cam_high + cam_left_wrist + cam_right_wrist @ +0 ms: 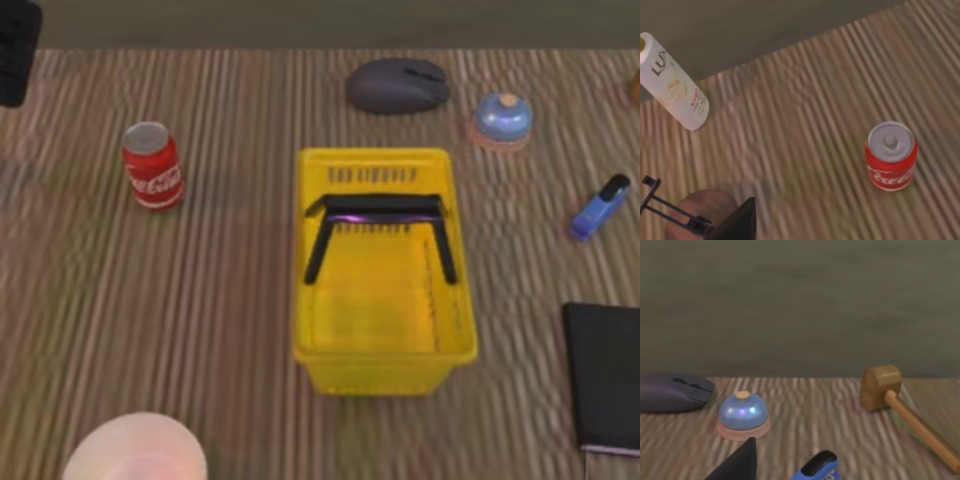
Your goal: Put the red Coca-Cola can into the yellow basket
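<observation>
- Can [153, 166] upright on table [200, 320], well apart from left gripper [737, 222] (finger spacing: cannot tell).
- Basket [383, 345] right of can, handle raised.
- Right gripper [737, 462] near bell [742, 415]; spacing likewise unclear.

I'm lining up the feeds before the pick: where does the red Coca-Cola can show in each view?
Top view: the red Coca-Cola can stands upright on the table's left side, apart from the yellow basket at the middle.
Left wrist view: the can stands alone on bare tabletop, seen from above.
Right wrist view: not in it.
Shared landmark: the striped wooden tabletop; the blue bell links top and right wrist views.
</observation>
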Tool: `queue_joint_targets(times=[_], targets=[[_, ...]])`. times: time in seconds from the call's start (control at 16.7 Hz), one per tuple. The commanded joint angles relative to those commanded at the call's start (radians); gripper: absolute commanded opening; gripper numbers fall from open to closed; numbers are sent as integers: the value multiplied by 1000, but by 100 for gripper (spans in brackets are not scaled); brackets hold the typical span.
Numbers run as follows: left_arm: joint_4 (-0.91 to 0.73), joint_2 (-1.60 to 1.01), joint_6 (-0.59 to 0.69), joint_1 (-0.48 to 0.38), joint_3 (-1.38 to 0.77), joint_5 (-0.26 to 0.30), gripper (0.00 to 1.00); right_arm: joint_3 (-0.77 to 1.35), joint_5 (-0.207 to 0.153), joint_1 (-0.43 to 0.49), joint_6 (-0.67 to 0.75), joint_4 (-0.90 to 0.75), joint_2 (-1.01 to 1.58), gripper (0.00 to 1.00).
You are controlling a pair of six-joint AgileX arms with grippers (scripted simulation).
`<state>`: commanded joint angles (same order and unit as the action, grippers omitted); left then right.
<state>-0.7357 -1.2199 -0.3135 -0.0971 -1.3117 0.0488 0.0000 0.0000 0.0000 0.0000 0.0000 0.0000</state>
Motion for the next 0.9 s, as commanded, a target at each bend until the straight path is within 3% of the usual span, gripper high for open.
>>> queue_joint_targets(times=[0.54,0.9], targets=[[-541,-906,-202,-53,-990,-4,100,0,0,0,0,0,0,100],[-832,-1379,-301,-75,-1435,-24,100,0,0,0,0,0,0,100]])
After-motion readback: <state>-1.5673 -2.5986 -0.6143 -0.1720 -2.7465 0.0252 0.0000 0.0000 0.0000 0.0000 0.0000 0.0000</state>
